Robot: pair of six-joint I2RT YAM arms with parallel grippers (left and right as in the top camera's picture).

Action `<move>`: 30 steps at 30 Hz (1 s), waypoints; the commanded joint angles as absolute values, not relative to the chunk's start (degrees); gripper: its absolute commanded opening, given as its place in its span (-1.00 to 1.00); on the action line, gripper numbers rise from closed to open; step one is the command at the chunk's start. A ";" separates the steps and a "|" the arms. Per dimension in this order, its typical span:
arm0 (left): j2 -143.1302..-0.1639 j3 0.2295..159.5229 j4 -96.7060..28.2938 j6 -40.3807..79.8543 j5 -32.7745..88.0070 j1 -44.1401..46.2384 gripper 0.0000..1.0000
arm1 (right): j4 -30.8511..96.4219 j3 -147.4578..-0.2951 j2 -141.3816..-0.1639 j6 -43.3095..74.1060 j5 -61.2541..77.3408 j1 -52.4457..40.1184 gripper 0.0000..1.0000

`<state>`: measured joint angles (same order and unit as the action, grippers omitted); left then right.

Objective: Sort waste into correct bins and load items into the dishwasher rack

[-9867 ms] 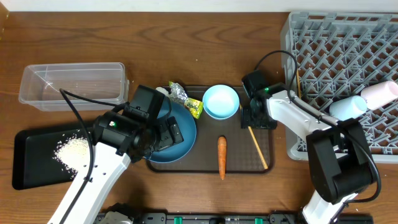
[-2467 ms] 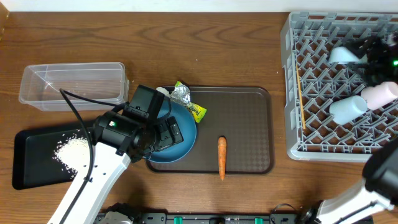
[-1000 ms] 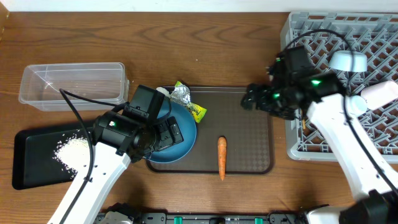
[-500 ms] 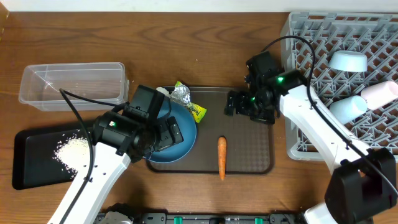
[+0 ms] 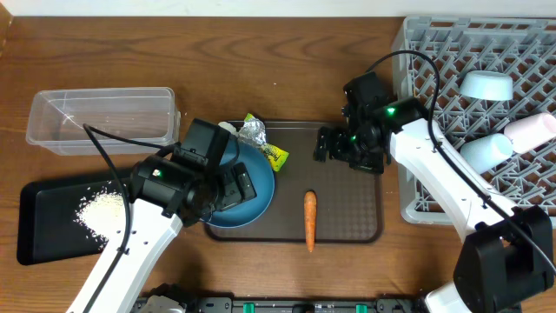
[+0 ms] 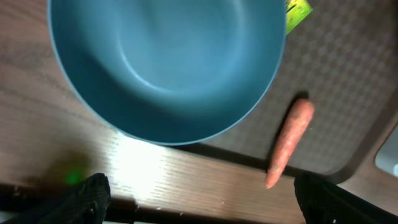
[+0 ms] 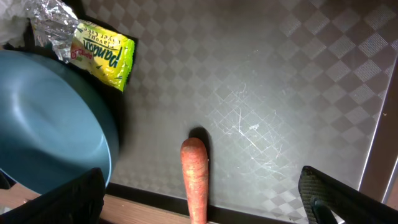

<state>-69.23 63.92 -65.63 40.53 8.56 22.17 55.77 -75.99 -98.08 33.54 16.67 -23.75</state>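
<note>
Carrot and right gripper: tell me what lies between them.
Nothing but bare brown tray lies between the right gripper and the carrot. The overhead view shows it, and the right wrist view agrees.

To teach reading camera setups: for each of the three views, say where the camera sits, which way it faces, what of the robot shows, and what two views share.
Overhead: above the table, facing down; left arm and right arm show.
Left wrist: faces down at the dark-blue bowl; left fingers at bottom corners.
Right wrist: faces down at the brown tray; right fingers at bottom corners.
Both wrist views share the carrot.
</note>
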 commanded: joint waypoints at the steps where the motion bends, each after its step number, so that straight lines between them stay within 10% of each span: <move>1: -69.23 63.99 -63.46 41.23 7.22 21.93 0.96 | 55.68 -75.79 -98.43 34.24 16.29 -24.45 0.98; 30: -72.79 57.82 -61.84 44.23 9.78 37.10 0.96 | 55.68 -75.79 -98.43 34.24 16.29 -24.45 0.98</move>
